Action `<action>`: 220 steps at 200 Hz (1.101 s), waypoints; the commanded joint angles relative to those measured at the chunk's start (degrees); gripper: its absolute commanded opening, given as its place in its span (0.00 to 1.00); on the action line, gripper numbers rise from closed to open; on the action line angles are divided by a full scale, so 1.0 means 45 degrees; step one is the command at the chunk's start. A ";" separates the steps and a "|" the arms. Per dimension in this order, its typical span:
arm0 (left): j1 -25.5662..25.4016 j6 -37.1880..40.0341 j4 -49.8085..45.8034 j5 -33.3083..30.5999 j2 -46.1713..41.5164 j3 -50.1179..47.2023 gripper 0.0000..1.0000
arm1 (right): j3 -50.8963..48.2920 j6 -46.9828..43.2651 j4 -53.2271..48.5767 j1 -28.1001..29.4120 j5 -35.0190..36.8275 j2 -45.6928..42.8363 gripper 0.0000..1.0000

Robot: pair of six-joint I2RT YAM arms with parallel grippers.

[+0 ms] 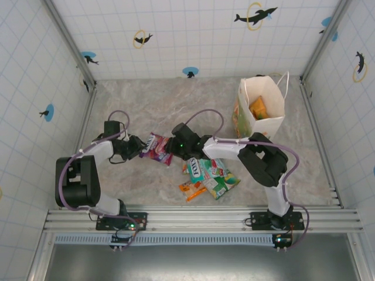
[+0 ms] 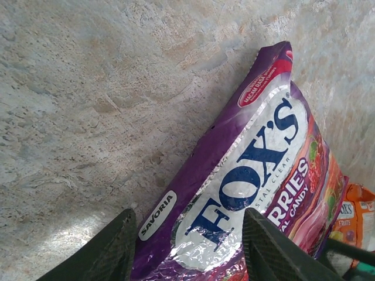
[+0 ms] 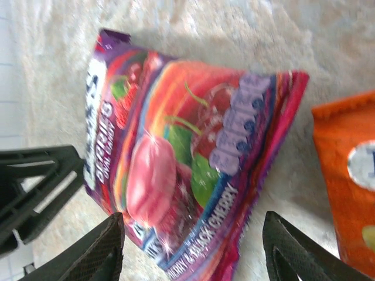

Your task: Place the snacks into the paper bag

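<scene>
1. Left gripper (image 1: 136, 147): I have it low over the table (image 1: 152, 111), left of centre, pointing right. On its wrist camera the fingers (image 2: 105, 254) stand either side of one end of the purple packet (image 2: 246, 175). I cannot tell whether they press it.

2. Purple packet (image 1: 157, 147): it sits between the two grippers. It looks tipped up on one edge with shadow beneath, though I cannot be sure.

3. Right gripper (image 1: 171, 150): its jaws are apart, astride the packet's other end. On its wrist camera I see bare table between one finger (image 3: 293, 249) and the packet.

4. Loose snacks: green-and-white packets (image 1: 212, 174) and small orange packets (image 1: 192, 190) lie heaped just right of that gripper, partly under its arm, near the table's front.

5. Bag (image 1: 262, 126): it stands upright at the far right, well apart from the heap. Its mouth is open and an orange packet (image 1: 258, 109) is inside.
</scene>
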 commanded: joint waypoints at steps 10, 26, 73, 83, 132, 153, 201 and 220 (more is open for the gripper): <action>0.0059 0.0321 0.0102 -0.0281 0.0199 -0.0023 0.47 | -0.0187 -0.0187 0.1438 -0.0115 -0.0059 0.0602 0.63; 0.0050 0.0446 0.0011 -0.0293 0.0385 0.0035 0.44 | -0.0325 -0.0134 0.1815 -0.0138 -0.0037 0.0747 0.63; 0.0054 0.0609 0.0029 -0.0325 0.0733 0.0054 0.42 | -0.0537 0.0096 0.2899 -0.0162 -0.0030 0.1234 0.62; 0.0054 0.0630 0.0029 -0.0330 0.0763 0.0055 0.41 | -0.0591 0.0162 0.3356 -0.0148 -0.0214 0.1340 0.61; 0.0056 0.0570 0.0092 -0.0300 0.0856 0.0050 0.42 | -0.0914 0.0065 0.5248 -0.0030 -0.0523 0.1387 0.49; 0.0054 0.0567 0.0121 -0.0258 0.0865 0.0060 0.41 | -0.0992 -0.0253 0.5530 0.0057 -0.0509 0.1210 0.42; 0.0052 0.0517 0.0126 -0.0309 0.0736 0.0112 0.42 | -0.1149 -0.0892 0.5375 0.0194 0.0362 0.0576 0.22; 0.0052 0.0478 0.0039 -0.0353 0.0563 0.0249 0.42 | -0.1157 -0.1116 0.5018 0.0225 0.0642 0.0294 0.17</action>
